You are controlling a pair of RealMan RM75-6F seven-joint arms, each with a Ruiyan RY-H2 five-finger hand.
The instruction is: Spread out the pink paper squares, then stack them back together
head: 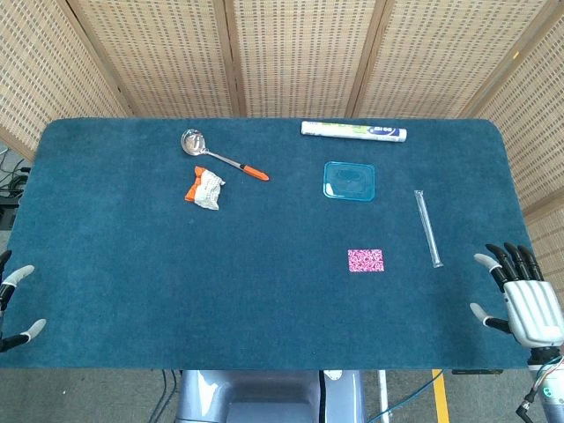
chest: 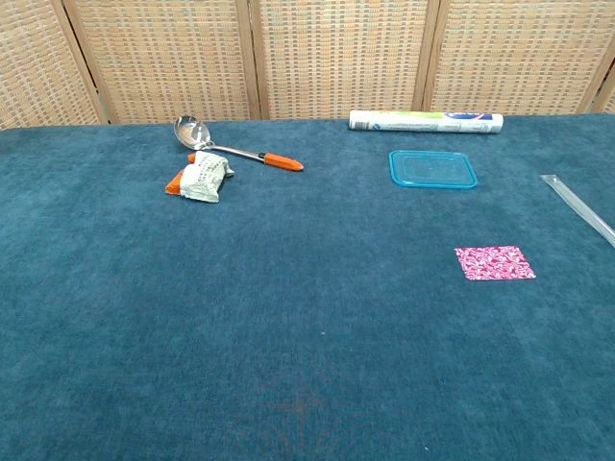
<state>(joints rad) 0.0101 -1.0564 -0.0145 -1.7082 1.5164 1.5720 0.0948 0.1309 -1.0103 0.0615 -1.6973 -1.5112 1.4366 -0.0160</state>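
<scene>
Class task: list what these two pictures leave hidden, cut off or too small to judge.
- Pink squares: how many are stacked is too small to tell in either view.
- Left hand: head view's left edge cuts it off, showing only fingers; absent from chest view.
- Tube: cut off by chest view's right edge.
- Roll: print too small to read.

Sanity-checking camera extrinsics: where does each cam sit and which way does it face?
Head view: mounted high, looking steeply down on the whole blue table; right hand at the right edge, left hand barely in at the left, robot base below.
Chest view: lower, looking forward across the table toward the wicker screen; no robot body visible.
Shared: pink paper squares, ladle, snack packet, teal lid, white roll, clear tube.
</scene>
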